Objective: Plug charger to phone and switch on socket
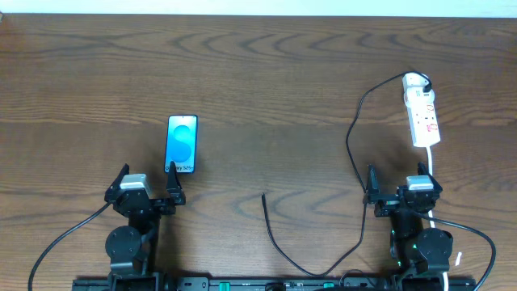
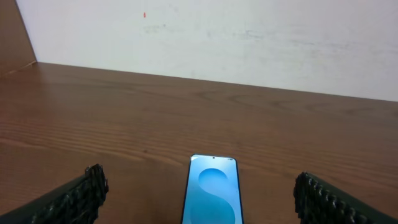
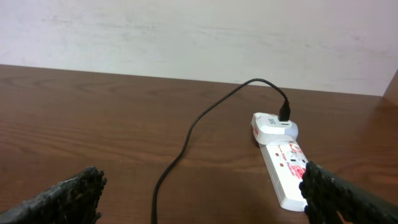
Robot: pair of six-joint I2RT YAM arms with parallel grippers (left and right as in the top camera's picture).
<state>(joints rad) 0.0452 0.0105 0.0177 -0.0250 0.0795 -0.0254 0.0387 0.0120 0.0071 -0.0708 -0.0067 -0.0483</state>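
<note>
- Left gripper [image 1: 148, 184], left end of near edge: fingers spread, holding nothing.
- Right gripper [image 1: 404, 192], right end of near edge: fingers spread, holding nothing.
- One charger [image 1: 349, 141]: free tip on bare wood by the near edge's middle; other end enters the socket [image 1: 423, 113].
- One phone [image 1: 182, 144], just beyond the left gripper; dark screen text reads "Galaxy S25".
- One socket, near the right edge; red markings illegible.

The table [image 1: 258, 73] is dark, grained wood with a low sheen. The phone [image 1: 182, 144] has a glossy screen. The socket [image 1: 422, 117] is smooth white plastic, the charger [image 1: 348, 141] cable matt black, and the finger pads [image 2: 78, 198] rough, knobbly black.
</note>
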